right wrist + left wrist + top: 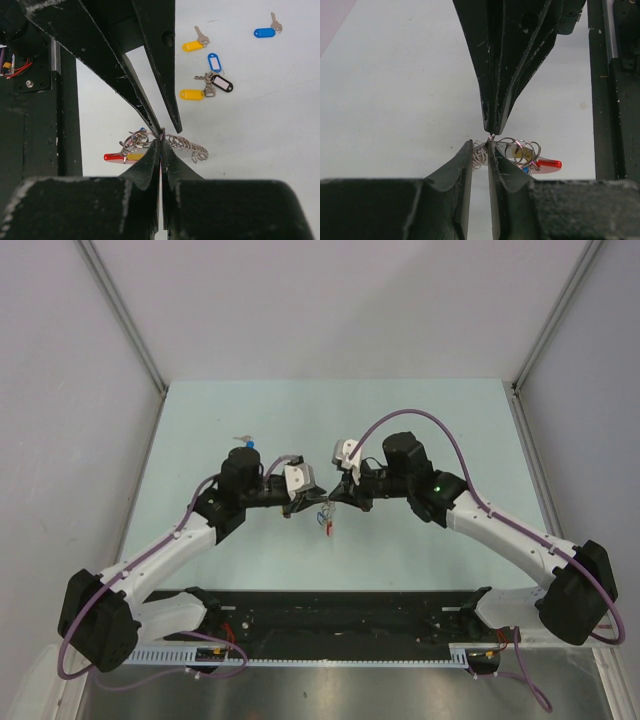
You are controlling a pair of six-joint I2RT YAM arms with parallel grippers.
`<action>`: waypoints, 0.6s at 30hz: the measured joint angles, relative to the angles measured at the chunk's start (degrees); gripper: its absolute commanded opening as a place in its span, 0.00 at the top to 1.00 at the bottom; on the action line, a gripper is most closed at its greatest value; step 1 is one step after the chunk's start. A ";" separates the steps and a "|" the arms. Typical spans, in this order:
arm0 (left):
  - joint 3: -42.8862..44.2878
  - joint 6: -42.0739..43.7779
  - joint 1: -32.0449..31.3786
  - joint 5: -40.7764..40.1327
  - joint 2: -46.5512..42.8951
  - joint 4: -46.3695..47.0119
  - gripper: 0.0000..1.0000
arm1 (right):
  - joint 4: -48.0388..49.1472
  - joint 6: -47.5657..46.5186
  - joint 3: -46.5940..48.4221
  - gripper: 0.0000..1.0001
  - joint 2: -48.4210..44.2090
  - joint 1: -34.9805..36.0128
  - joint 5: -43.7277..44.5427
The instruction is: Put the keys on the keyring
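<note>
The keyring (pixel 327 523) hangs between my two grippers above the table's middle. Its red arc (pixel 549 163) points to the near side, and keys with a yellow tag (pixel 516 151) and a blue tag hang on it by small split rings. My left gripper (pixel 479 147) is closing on the silvery links (pixel 479 155), which lie in the narrow gap between its jaws. My right gripper (pixel 161 142) is shut tight on a thin metal ring of the keyring, tip to tip with the left gripper (pixel 169 129). The links (pixel 192 146) trail to the far side, and the red arc (pixel 114 157) lies to the near side.
Loose keys lie on the table beyond: two with yellow tags (pixel 192 46) (pixel 191 94), one with a blue tag (pixel 264 32), a blue-rimmed tag (pixel 214 62) and a black tag (pixel 222 83). One blue-tagged key (pixel 246 443) shows behind the left arm. Grey walls enclose the table.
</note>
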 measured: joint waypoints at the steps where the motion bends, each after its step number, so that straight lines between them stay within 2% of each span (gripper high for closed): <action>1: 0.00 0.04 -0.20 -0.39 -0.02 -0.11 0.81 | 0.02 0.22 0.00 1.00 -0.02 0.00 -0.02; 6: 0.00 0.46 -1.14 -2.14 -0.02 -0.48 1.00 | 0.24 0.87 0.00 1.00 -0.07 0.04 0.02; 9: 0.00 0.42 -1.44 -2.86 -0.22 -0.76 1.00 | 0.42 1.38 0.00 1.00 -0.07 0.00 0.13; 10: -0.02 0.33 -1.49 -3.15 -0.35 -0.79 1.00 | 0.44 1.55 0.00 0.98 -0.07 0.00 0.20; 13: -0.61 -1.51 -1.66 -4.72 -1.18 0.15 1.00 | 1.11 3.02 0.00 0.76 -0.11 0.00 0.66; 18: -5.20 -10.93 -1.75 -9.35 -4.96 6.29 1.00 | 1.66 6.73 -0.07 0.64 -2.32 0.07 3.80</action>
